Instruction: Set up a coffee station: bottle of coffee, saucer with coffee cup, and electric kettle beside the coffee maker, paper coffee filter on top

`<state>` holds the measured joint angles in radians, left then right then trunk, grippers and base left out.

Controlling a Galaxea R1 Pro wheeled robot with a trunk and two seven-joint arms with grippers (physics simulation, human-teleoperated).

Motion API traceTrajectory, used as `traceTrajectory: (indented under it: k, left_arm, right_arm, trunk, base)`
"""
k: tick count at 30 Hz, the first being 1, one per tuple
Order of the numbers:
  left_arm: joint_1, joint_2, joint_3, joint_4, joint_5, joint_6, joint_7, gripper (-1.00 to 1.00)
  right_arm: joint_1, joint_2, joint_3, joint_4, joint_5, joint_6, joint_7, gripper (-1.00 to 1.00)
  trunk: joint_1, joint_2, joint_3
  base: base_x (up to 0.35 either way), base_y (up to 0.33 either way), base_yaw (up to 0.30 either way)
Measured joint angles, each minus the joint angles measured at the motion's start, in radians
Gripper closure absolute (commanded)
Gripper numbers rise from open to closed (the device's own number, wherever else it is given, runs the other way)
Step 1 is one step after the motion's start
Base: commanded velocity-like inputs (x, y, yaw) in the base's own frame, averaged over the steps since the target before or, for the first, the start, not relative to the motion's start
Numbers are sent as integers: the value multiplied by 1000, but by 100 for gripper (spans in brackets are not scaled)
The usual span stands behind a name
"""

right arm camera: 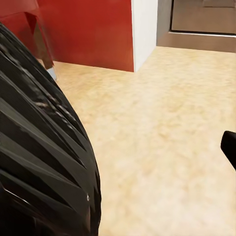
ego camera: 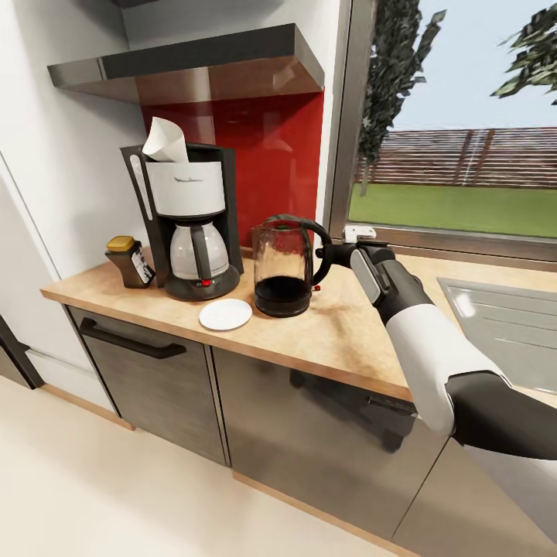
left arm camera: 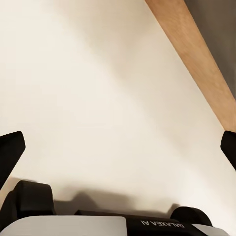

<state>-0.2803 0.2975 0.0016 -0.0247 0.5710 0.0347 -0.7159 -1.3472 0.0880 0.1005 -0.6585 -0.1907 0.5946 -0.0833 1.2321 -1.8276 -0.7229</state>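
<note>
Clearly the right gripper (ego camera: 325, 253) was wide open at the electric kettle (ego camera: 282, 267) by its rigid handle; glassy, heavy, fragile.

Readable text, one item: I make out "GALAXEA AI", white lettering seen upside down, on the black body of the left pincer (left arm camera: 118, 147) in the left wrist view. Label on the coffee bottle (ego camera: 133, 263): too small for me to read.

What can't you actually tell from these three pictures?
- Right gripper: head view, its fingertips hide behind the electric kettle handle, so their exact place is unclear.
- Bottle of coffee: label too small to read.
- Left gripper: fingers cut off by the picture edges.
</note>
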Motion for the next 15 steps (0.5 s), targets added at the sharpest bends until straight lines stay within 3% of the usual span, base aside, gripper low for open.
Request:
traceTrajectory:
  k: [15]
  left_arm:
    - [0,0,0,0,0,1,0,-100]
  right_arm:
    - [0,0,0,0,0,0,0,-100]
  trunk:
    - [0,0,0]
  base:
    - [-6,0,0]
